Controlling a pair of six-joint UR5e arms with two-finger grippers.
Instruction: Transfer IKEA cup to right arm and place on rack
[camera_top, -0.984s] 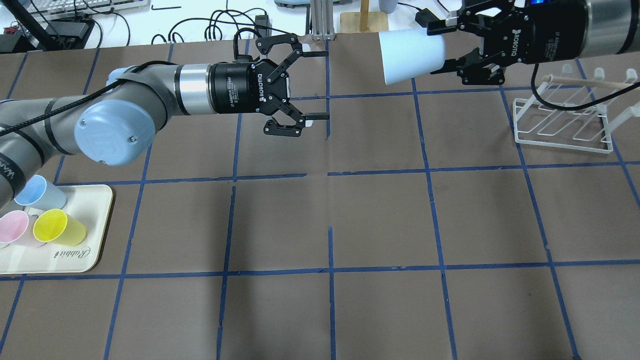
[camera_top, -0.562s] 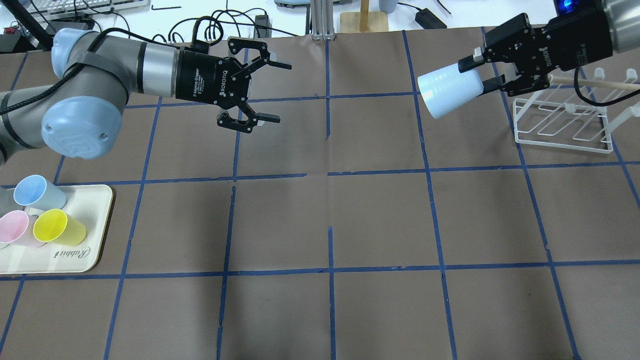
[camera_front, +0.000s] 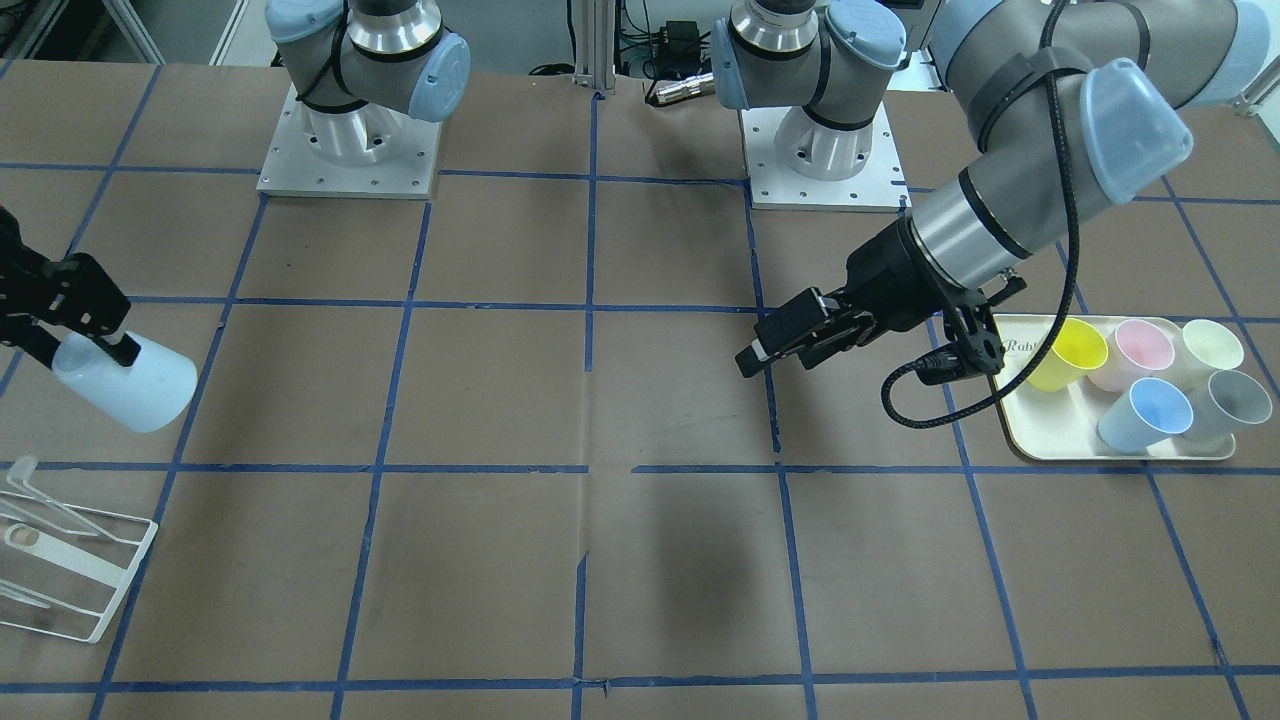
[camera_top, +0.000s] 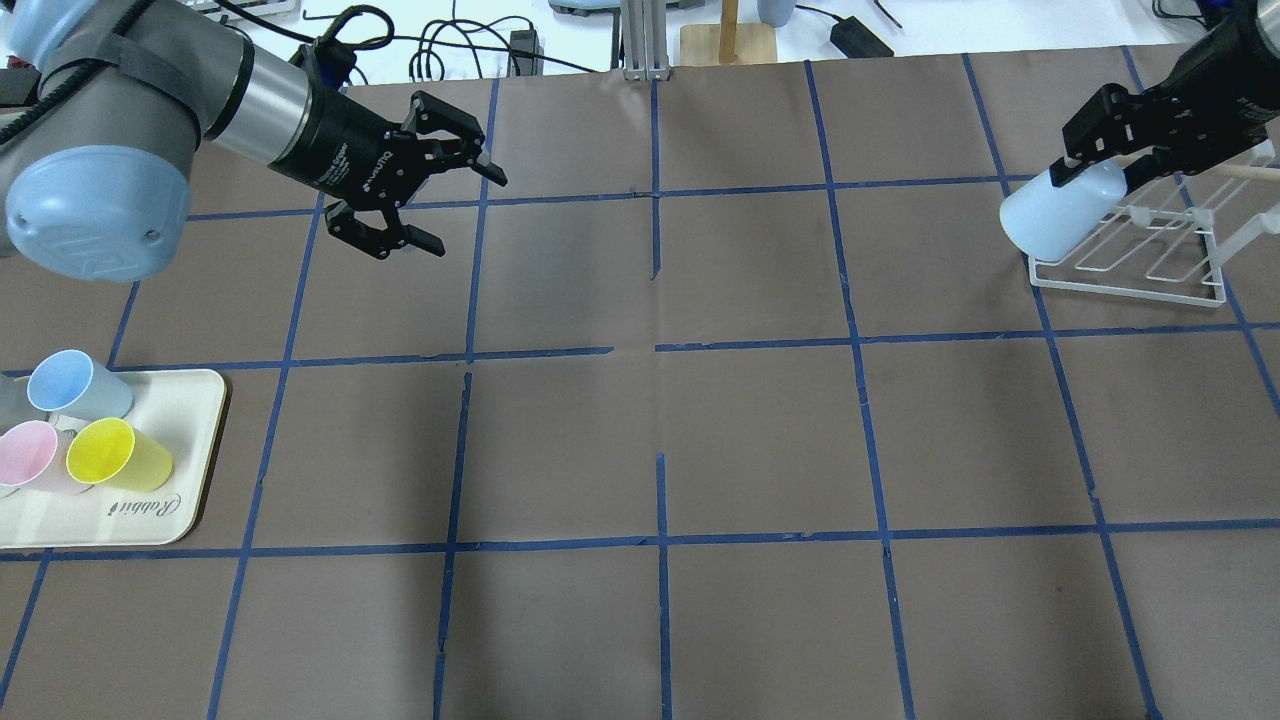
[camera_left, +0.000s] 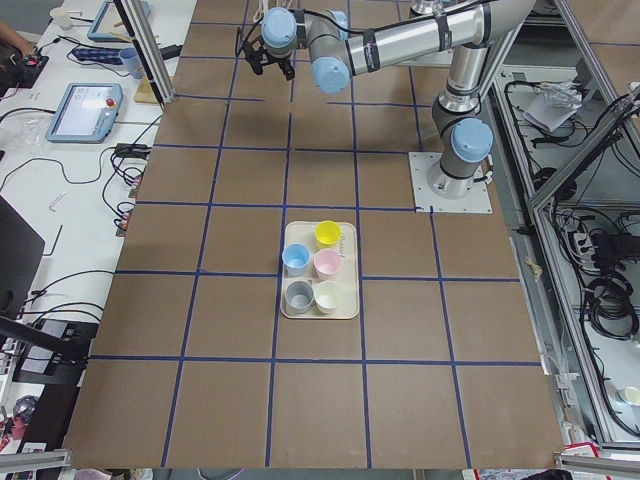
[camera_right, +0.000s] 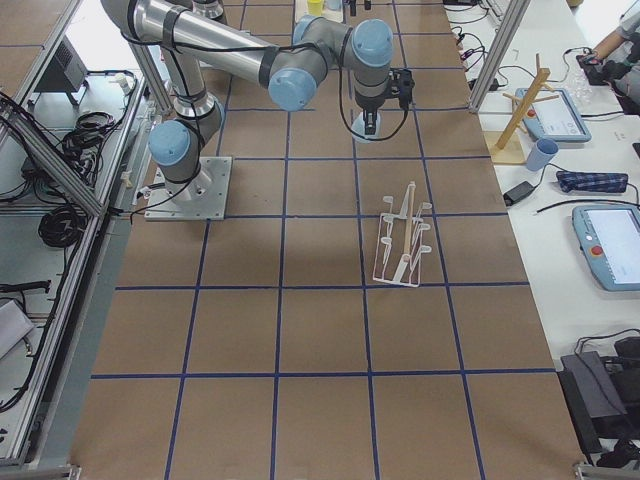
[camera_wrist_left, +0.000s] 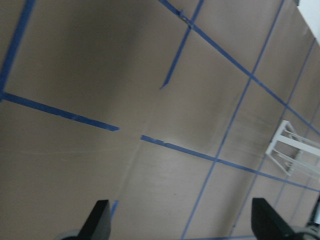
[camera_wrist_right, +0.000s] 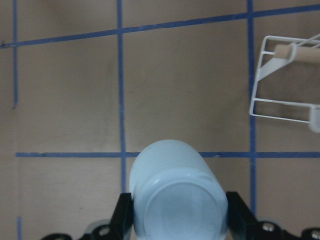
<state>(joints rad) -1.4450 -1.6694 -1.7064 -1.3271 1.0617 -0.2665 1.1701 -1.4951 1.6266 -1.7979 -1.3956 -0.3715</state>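
My right gripper (camera_top: 1095, 165) is shut on the pale light-blue IKEA cup (camera_top: 1050, 212). It holds the cup near its base, tilted with the mouth pointing down and left, in the air at the left end of the white wire rack (camera_top: 1130, 255). The front view shows the cup (camera_front: 130, 388) above and behind the rack (camera_front: 75, 560). The right wrist view shows the cup's base (camera_wrist_right: 175, 200) between the fingers and the rack (camera_wrist_right: 285, 80) ahead to the right. My left gripper (camera_top: 465, 215) is open and empty, far to the left above the table.
A cream tray (camera_top: 150, 520) at the left edge holds a second light-blue cup (camera_top: 75, 385), a yellow cup (camera_top: 115, 452), a pink cup (camera_top: 30, 455) and others. A wooden stand (camera_top: 728, 35) and cables lie beyond the table's far edge.
My right gripper has carried the cup right and down to the rack's left end. My left arm has drawn back to the left with its gripper still open.
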